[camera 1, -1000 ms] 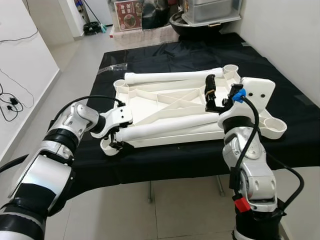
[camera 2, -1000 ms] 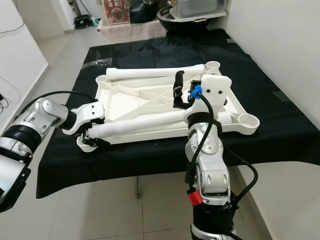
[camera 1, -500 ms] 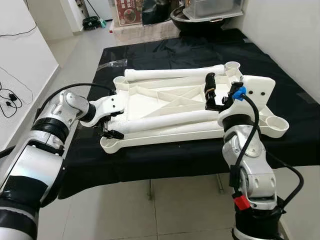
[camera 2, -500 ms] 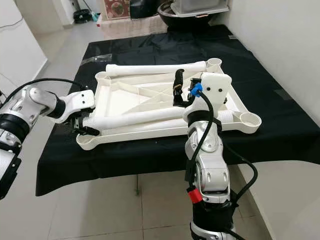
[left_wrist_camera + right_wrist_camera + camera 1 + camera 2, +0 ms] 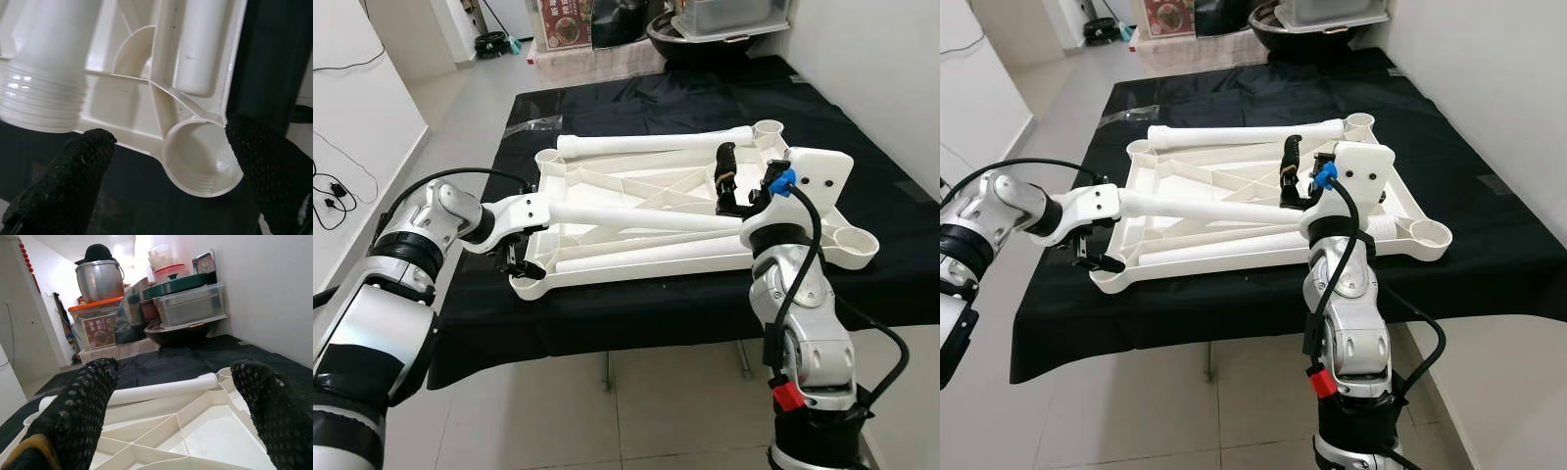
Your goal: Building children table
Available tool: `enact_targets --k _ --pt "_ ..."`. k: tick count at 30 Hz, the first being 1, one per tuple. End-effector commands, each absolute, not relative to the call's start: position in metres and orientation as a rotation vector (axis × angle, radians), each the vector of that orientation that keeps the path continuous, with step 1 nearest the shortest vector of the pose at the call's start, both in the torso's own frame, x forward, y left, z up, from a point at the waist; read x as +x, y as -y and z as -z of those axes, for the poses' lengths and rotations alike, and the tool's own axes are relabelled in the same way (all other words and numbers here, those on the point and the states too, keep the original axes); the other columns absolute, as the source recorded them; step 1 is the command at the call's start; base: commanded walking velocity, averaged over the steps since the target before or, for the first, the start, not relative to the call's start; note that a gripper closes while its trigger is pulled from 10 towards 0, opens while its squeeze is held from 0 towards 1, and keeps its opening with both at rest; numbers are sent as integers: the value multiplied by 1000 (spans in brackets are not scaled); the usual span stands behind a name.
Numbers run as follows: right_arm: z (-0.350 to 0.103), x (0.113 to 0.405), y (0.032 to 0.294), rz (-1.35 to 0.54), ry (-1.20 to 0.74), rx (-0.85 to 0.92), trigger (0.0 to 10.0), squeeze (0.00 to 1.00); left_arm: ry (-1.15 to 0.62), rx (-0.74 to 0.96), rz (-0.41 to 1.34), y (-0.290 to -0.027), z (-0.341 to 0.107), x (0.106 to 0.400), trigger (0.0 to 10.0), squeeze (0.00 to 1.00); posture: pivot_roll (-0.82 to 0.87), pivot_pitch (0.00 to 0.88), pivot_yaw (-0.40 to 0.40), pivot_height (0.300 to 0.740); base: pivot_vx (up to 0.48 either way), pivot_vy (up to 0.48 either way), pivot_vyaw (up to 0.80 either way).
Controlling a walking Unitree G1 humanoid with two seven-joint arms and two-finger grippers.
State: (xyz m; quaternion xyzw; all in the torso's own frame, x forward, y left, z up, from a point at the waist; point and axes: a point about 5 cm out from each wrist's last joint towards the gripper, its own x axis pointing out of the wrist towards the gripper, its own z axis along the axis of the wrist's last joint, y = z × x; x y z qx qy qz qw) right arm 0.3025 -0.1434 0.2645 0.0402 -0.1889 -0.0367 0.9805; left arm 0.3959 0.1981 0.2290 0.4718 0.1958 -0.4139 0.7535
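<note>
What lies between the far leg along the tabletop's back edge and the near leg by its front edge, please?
In the left eye view, a third white leg crosses diagonally between the far leg and near leg, over the upturned tabletop.

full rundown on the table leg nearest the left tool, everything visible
The white leg is a smooth plastic-looking tube with a wider threaded end, seen close in the left wrist view. It lies diagonally across the upturned white tabletop, its threaded end raised at the left tool, above the left edge, behind the near-left corner socket and not in it. The far end runs toward the right tool. The left tool's fingers do not grip it.
</note>
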Motion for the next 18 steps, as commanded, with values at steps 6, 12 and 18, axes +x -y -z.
enact_targets --k 6,12,18 --pt "-262 302 138 54 371 102 10000 0 -204 946 828 -191 -259 402 10000 0 66 98 103 740 0 0 0" --pt "-258 301 131 26 366 101 10000 0 -150 946 822 -188 -268 403 10000 0 77 80 97 740 0 0 0" --pt "-257 302 126 10 365 111 10000 0 -332 984 887 -201 -261 398 10000 0 67 70 108 740 0 0 0"
